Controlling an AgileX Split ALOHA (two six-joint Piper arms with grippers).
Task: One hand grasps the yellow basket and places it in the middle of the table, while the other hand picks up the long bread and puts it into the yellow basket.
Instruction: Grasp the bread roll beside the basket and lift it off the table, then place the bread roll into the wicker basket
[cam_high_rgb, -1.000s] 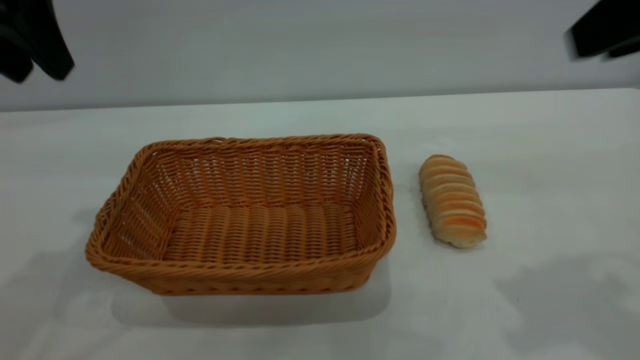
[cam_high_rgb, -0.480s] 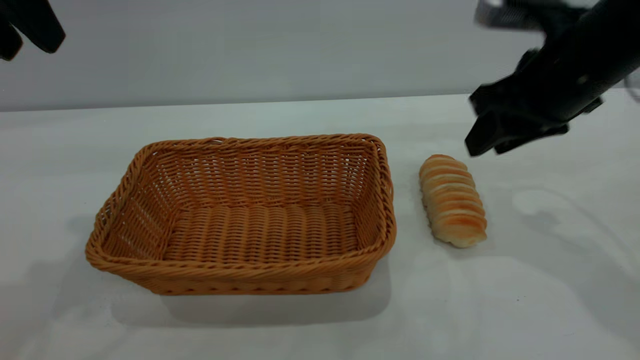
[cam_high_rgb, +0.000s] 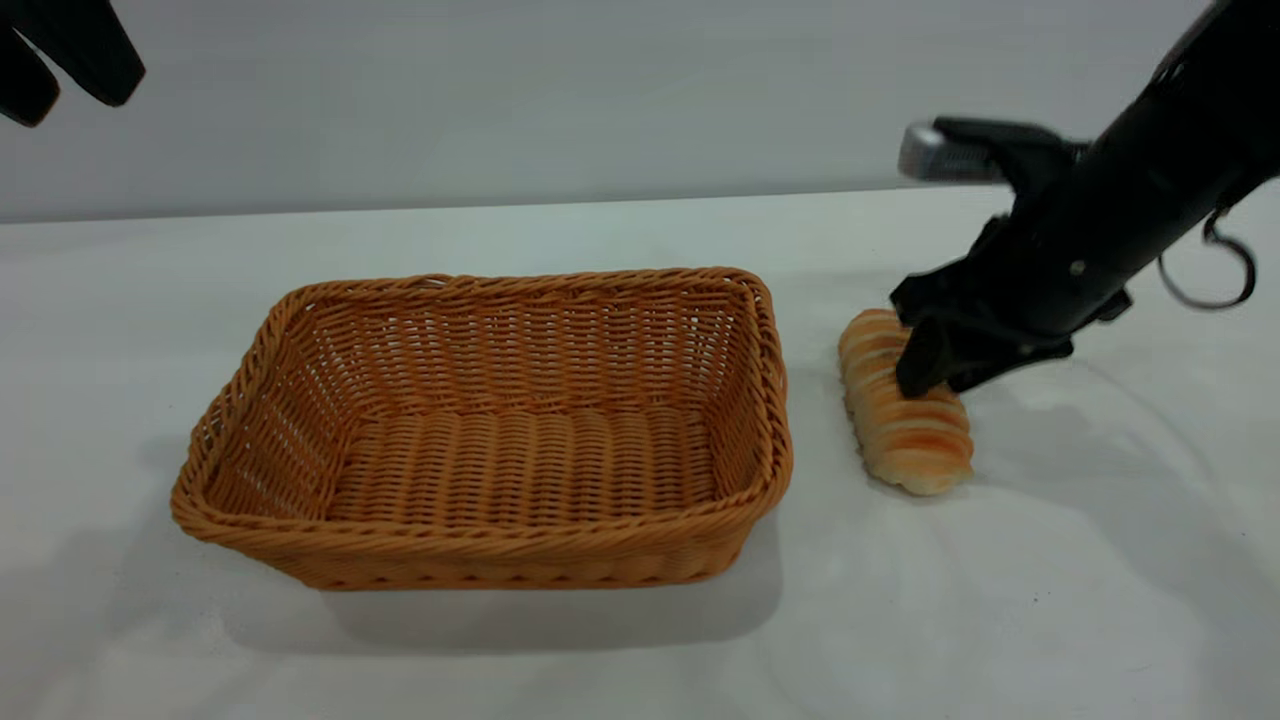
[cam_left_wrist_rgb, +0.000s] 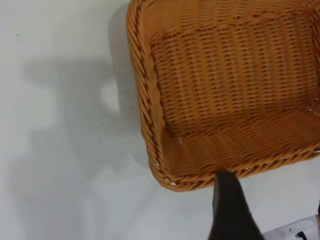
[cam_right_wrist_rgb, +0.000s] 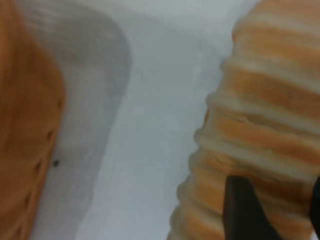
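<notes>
The yellow basket is a woven orange-tan rectangle standing empty at the table's centre-left. It also shows in the left wrist view. The long bread, ridged orange and cream, lies on the table just right of the basket, apart from it. My right gripper is down on the bread's top, near its far half. In the right wrist view its gripper is open, with the bread under and between its dark fingers. My left gripper is open, high at the far left, above the basket's left end.
The white table has bare surface in front of and to the right of the bread. The basket's blurred side shows a short way from the bread in the right wrist view. A grey wall stands behind the table.
My right arm has swung down from the upper right corner and lowered its gripper onto the bread. The left gripper has barely shifted. Basket and bread have not moved.
</notes>
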